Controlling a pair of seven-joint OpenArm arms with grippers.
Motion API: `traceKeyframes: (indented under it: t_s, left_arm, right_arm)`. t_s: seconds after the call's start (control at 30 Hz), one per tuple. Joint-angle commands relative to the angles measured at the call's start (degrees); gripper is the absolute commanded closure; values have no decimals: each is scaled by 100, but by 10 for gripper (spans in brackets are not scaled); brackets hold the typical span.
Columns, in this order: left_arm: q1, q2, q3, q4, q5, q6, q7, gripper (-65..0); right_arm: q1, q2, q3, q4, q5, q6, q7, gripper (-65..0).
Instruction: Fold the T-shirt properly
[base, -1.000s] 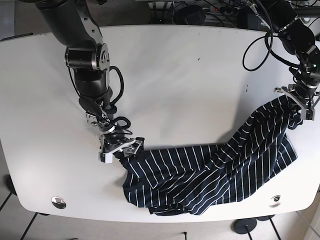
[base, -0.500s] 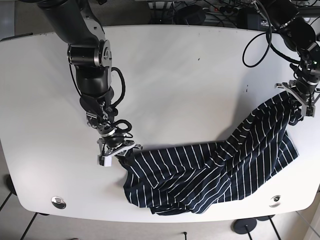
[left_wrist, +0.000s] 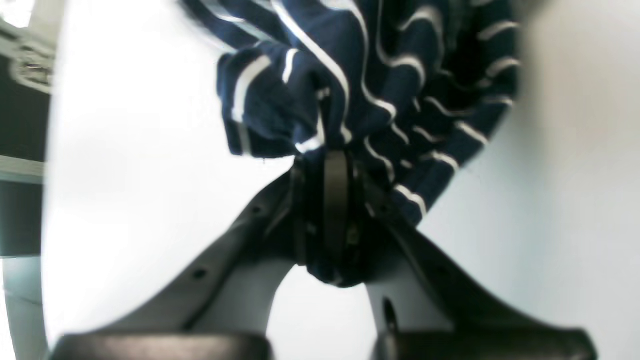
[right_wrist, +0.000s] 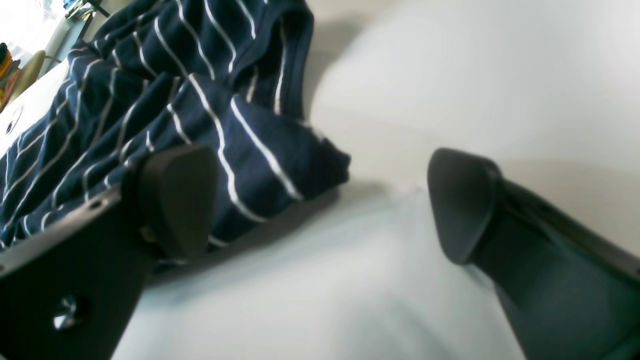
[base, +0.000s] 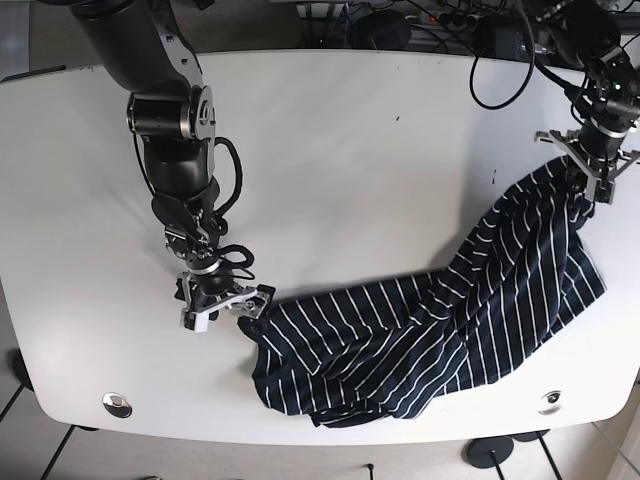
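Observation:
A navy T-shirt (base: 430, 340) with thin white stripes lies crumpled across the front right of the white table (base: 350, 150). My left gripper (base: 588, 172) is shut on the shirt's far right corner and holds it pulled up; the left wrist view shows its fingertips (left_wrist: 332, 165) pinching bunched striped cloth (left_wrist: 380, 75). My right gripper (base: 228, 302) is open at the shirt's left end. In the right wrist view (right_wrist: 320, 205) a shirt corner (right_wrist: 260, 145) lies on the table beside the left finger (right_wrist: 175, 200), and the other finger (right_wrist: 465, 200) is over bare table.
Two metal discs (base: 117, 403) (base: 549, 401) sit in the table's front corners. Cables and dark gear (base: 400, 20) lie behind the back edge. The shirt's lower hem comes close to the front edge (base: 330, 425).
My right gripper has drawn slightly left. My left gripper has moved towards the back of the table with its corner, stretching the shirt.

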Motion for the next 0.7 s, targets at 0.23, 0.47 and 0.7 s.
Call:
traceKeyframes:
  t_s: [0.23,0.47,0.7]
  left_arm:
    - [1170,23,-829,134,-873,14,-131,0]
    - [1354,49,-1427,99,-855,14,-105,0]
    - [1310,14,-1392,99,-846,14,-105,0]
  right_arm:
    - [172,-121,-1286,83,88,48,143,-650]
    - [-65,-429,-1392,109,35,48,143,-650]
    - [-74,-447,-1392,118,70,92,143,-35]
